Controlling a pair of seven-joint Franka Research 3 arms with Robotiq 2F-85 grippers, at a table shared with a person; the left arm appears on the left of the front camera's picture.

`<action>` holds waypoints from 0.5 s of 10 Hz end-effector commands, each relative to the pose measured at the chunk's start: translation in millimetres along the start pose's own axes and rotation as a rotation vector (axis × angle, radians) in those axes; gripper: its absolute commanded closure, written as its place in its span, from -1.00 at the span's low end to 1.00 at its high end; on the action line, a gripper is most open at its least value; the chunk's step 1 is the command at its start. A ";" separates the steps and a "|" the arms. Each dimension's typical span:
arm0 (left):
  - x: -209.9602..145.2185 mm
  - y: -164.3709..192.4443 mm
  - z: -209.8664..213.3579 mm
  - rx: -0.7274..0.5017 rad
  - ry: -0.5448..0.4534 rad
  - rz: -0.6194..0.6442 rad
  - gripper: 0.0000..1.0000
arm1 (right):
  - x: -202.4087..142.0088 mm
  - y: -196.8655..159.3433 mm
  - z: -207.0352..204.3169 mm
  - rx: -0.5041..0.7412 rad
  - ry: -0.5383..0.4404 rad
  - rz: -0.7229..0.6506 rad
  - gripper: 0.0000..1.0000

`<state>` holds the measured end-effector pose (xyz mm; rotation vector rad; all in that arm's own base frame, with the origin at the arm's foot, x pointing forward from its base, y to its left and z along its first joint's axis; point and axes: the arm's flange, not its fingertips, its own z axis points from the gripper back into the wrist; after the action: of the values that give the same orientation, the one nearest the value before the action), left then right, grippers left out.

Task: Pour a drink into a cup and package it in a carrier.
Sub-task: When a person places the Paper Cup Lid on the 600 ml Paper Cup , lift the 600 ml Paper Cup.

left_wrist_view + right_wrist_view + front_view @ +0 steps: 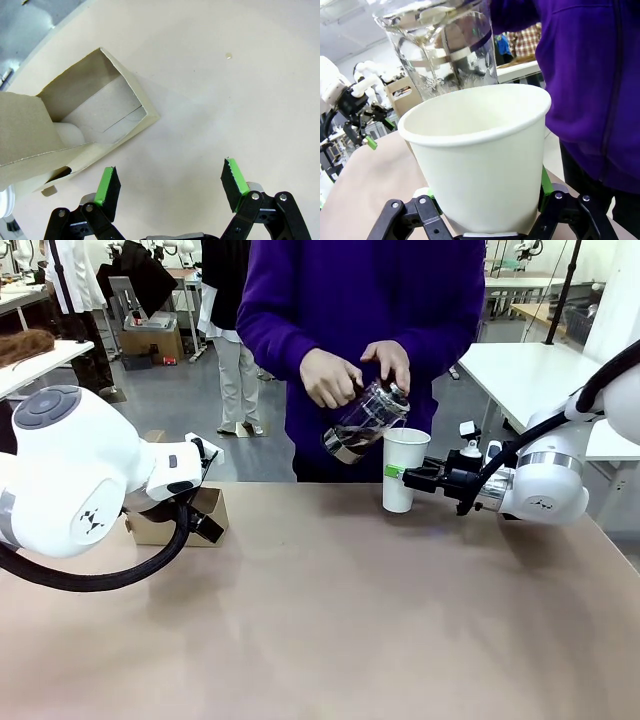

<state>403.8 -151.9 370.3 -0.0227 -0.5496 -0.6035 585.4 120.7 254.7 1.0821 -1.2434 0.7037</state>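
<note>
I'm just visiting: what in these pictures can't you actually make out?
1. Inside the cup: in the right wrist view its own near wall hides the bottom, so how full it is cannot be told.
2. The carrier: in the front view it is mostly behind the left arm; in the left wrist view the left edge cuts it off.
3. The jug top: in the front view the person's hands cover it.

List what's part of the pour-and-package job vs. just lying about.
In the job:
paper cup, held by the right tool
clear jug, tilted by its rim
cardboard carrier, by the open left tool

Lying about:
small speck on the tabletop
cardboard box on the floor behind
white table beyond
</note>
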 end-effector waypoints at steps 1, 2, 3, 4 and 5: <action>-0.1 -0.1 0.4 -0.002 -0.001 0.000 -1.00 | 2.4 1.2 -1.8 -0.007 -0.012 -0.002 -0.60; -0.1 -0.1 0.4 -0.002 -0.001 0.000 -1.00 | 2.4 1.2 -1.8 -0.007 -0.012 -0.002 -0.60; -0.1 -0.1 0.4 -0.002 -0.001 0.000 -1.00 | 2.4 1.2 -1.8 -0.007 -0.012 -0.002 -0.60; -0.1 -0.1 0.4 -0.002 -0.001 0.000 -1.00 | 2.4 1.2 -1.8 -0.007 -0.012 -0.002 -0.60; -0.1 -0.1 0.4 -0.002 -0.001 0.000 -1.00 | 2.4 1.2 -1.8 -0.007 -0.012 -0.002 -0.60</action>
<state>403.8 -151.9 370.3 -0.0227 -0.5496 -0.6035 585.4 120.7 254.7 1.0822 -1.2434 0.7038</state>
